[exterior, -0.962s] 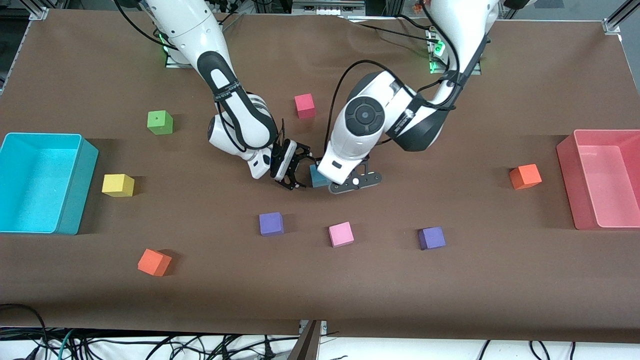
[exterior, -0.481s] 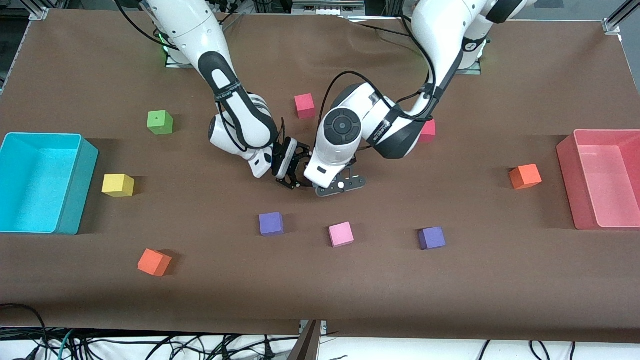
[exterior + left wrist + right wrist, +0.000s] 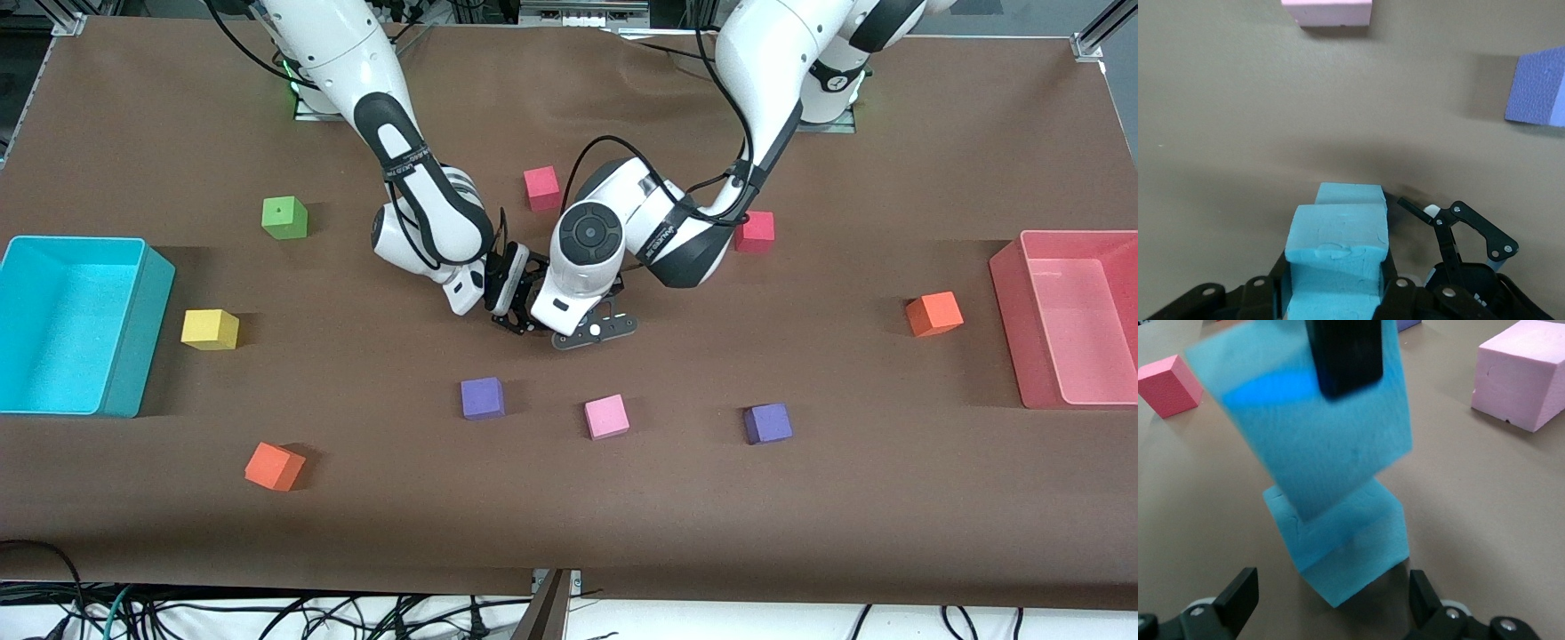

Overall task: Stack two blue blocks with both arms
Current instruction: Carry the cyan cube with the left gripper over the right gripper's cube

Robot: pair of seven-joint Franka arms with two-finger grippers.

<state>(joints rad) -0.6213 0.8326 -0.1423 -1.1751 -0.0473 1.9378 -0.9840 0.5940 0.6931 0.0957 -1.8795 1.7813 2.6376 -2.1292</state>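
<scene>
My left gripper point(image 3: 1336, 267) is shut on a sky-blue block point(image 3: 1338, 243) and holds it just over the second blue block point(image 3: 1350, 193), which sits on the table. In the right wrist view the held block point(image 3: 1318, 433) is tilted above the lower block point(image 3: 1351, 553); I cannot tell if they touch. My right gripper point(image 3: 1331, 597) is open, a finger on each side of the lower block and apart from it. In the front view the left gripper point(image 3: 560, 320) and right gripper point(image 3: 518, 307) meet mid-table, and the left wrist hides both blocks.
Loose cubes lie around: red point(image 3: 541, 188), red point(image 3: 754, 231), green point(image 3: 284, 218), yellow point(image 3: 210, 329), orange point(image 3: 274, 466), orange point(image 3: 933, 313), purple point(image 3: 482, 397), purple point(image 3: 767, 423), pink point(image 3: 606, 416). A cyan bin point(image 3: 133, 329) and a pink bin point(image 3: 1009, 311) stand at the table's ends.
The left arm has carried its blue block toward the right gripper and over the other block, uncovering a red cube. The right gripper has stayed in place, open.
</scene>
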